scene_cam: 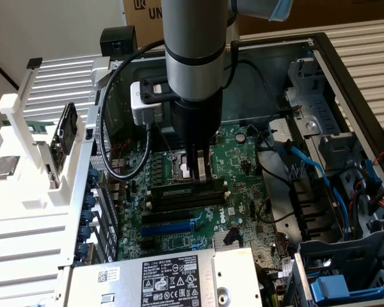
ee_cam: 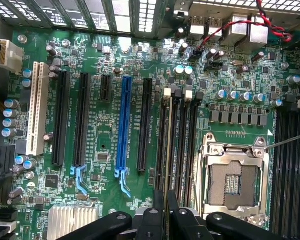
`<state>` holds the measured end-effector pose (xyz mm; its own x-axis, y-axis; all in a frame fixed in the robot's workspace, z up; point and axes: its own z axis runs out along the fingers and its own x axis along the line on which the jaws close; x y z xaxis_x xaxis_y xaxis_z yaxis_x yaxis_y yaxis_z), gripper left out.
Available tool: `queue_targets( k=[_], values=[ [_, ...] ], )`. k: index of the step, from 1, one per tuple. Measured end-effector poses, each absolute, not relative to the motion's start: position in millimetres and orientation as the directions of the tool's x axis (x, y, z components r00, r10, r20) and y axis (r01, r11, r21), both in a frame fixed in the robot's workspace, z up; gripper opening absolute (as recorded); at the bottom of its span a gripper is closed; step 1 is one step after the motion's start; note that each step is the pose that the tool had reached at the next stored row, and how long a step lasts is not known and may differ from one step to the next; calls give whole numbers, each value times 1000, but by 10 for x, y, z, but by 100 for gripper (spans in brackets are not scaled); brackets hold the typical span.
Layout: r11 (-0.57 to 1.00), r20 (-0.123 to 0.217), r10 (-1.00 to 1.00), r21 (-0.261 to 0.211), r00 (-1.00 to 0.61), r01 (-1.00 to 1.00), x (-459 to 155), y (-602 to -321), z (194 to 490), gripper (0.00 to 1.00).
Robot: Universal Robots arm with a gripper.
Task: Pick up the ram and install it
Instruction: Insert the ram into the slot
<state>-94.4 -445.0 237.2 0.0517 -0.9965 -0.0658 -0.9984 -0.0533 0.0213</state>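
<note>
Your claw (ee_cam: 165, 200) pinches the ram (ee_cam: 168, 135) edge-on, down at the black slots (ee_cam: 182, 142), near the CPU socket (ee_cam: 233, 175).

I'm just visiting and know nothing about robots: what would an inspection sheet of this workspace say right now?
Surface: green motherboard inside an open computer case.
Job's things: ram, edge-on among the black memory slots; seating unclear.
Clutter: labelled metal power supply at the exterior view's front; white holder with other parts at its left.
Grippers: fingers closed on the ram.
Cables: blue cables at the exterior view's right; black cable looping off the arm.
Surroundings: white rack at the exterior view's left; cardboard box behind.
</note>
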Motion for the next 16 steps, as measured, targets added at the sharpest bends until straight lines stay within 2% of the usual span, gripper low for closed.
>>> queue_targets(
  k=[12, 16],
  values=[
    [-37, -66, -997, 21, 36, -999, -953, -4459, 2367, 14],
    [-37, -64, -997, -7, 37, -999, -968, -4459, 2365, 14]
  ],
)
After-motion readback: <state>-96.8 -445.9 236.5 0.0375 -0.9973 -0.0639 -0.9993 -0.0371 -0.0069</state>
